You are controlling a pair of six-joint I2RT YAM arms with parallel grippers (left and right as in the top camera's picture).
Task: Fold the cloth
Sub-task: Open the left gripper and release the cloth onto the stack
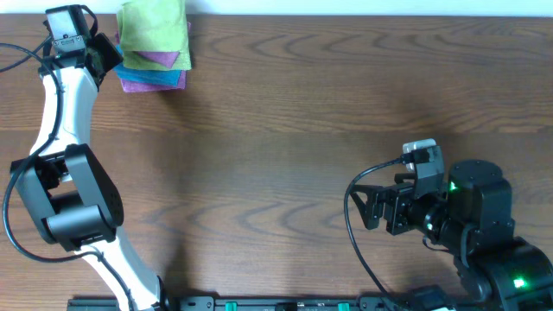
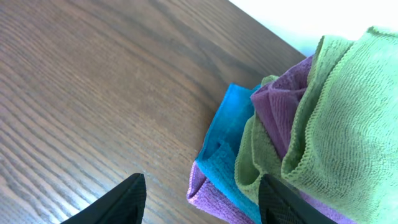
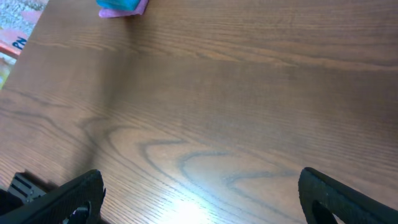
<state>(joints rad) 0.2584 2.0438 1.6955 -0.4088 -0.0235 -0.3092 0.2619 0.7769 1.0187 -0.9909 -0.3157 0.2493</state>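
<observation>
- Several folded cloths sit in a stack of cloths (image 1: 154, 50) at the far left corner of the desk (image 1: 285, 112), with a green cloth (image 1: 152, 24) on top and purple and blue layers under it.
- The left gripper (image 2: 202, 186) is at the stack's near corner. Its jaws are spread and grip nothing, and both fingers hang well above the cloths.
- The step in hand looks like taking one cloth off the pile, so the jaws should pinch only the top green layer. Biting lower would likely drag the purple and blue ones along.
- I would catch the green cloth at its stitched edge, where the layers part visibly in the left wrist view.
- Lift before pulling toward the bare middle of the desk, so that the pile is not toppled.
- The right gripper (image 1: 367, 207) hangs well apart over bare wood at the near right, wide open and empty. It could meet the cloth in the middle and pin a corner for spreading.
- How many cloths the stack holds I cannot tell exactly.
</observation>
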